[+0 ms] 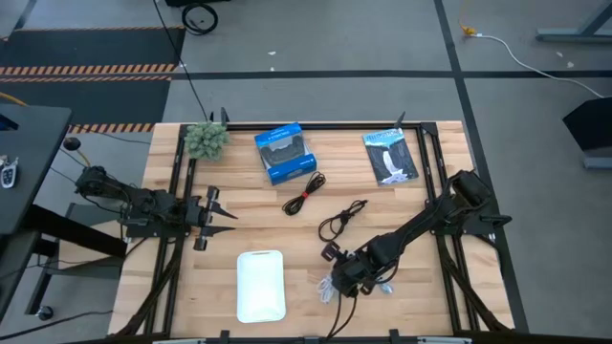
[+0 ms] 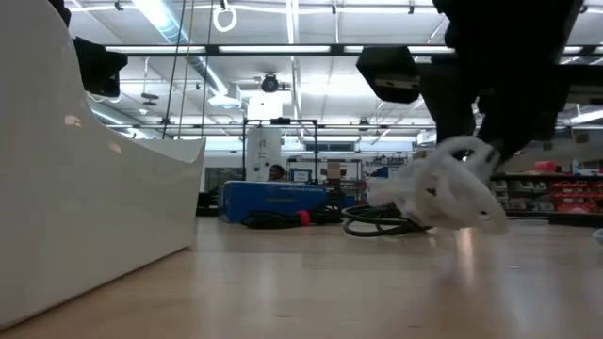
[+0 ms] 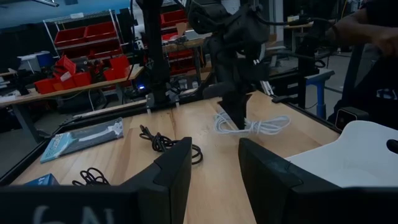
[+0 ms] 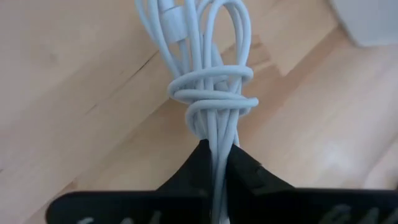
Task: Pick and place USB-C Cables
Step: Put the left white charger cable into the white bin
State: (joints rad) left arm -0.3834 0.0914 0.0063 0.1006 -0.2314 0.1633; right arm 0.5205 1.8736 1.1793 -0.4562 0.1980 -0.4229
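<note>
Pale wooden table (image 1: 191, 277) under a bright workshop ceiling is your working surface, and above it your right gripper (image 4: 217, 163) has its fingers pinched shut on the white cable bundle (image 4: 208, 81), which hangs near the front edge, just right of the white tray (image 1: 261, 285). Keep it lifted so the loose loops clear the wood, then carry it over the tray's rim before letting go, judging by the tray's closeness. Your left gripper (image 1: 222, 216) waits spread open at the left, holding nothing, well apart from the black cable (image 1: 341, 221).
</note>
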